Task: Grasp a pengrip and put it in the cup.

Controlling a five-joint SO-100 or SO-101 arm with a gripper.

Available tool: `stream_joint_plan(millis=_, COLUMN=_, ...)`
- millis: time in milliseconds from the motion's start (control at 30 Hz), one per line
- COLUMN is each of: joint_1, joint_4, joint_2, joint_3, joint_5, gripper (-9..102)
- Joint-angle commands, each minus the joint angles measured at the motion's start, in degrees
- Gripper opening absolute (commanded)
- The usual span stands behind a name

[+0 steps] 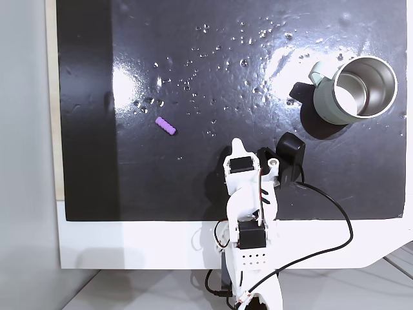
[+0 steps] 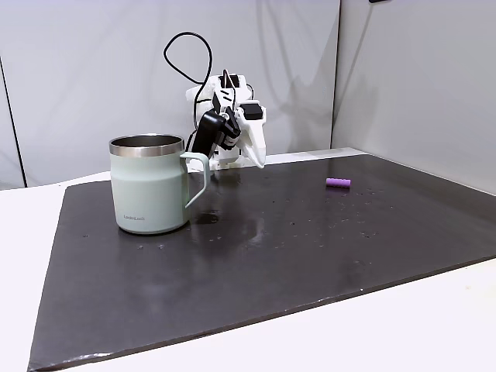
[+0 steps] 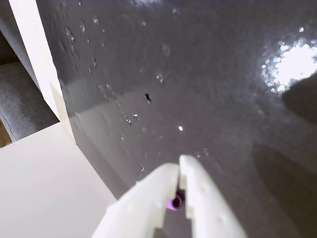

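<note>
The pengrip is a tiny purple ribbed cylinder lying loose on the black mat, left of centre in a fixed view and far right in the other. The cup is a pale grey-green mug with a steel inside; it stands upright at the mat's right side, handle towards the arm. My gripper hangs folded near the arm's base, above the mat and apart from both. In the wrist view its white fingers meet at the tips. A purple speck shows in the slit between them; it is not held.
The black mat is wet-looking with small droplets and glare spots. A white table border runs along the arm's side, and a pale strip edges the mat's left. A black cable loops from the arm over the mat's near right corner.
</note>
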Motion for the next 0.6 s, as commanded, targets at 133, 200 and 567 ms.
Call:
stream_joint_plan(millis=133, joint_1=-0.18, joint_4=-1.67, joint_2=0.7, joint_3=-0.18, joint_5=-0.26, gripper=0)
stream_joint_plan(millis=200, joint_1=-0.62, joint_4=-1.76, joint_2=0.7, joint_3=-0.18, joint_5=-0.79, gripper=0)
stream_joint_plan(millis=567, joint_1=-0.09, joint_4=-3.69, joint_2=0.79, joint_3=-0.18, joint_5=2.9, gripper=0)
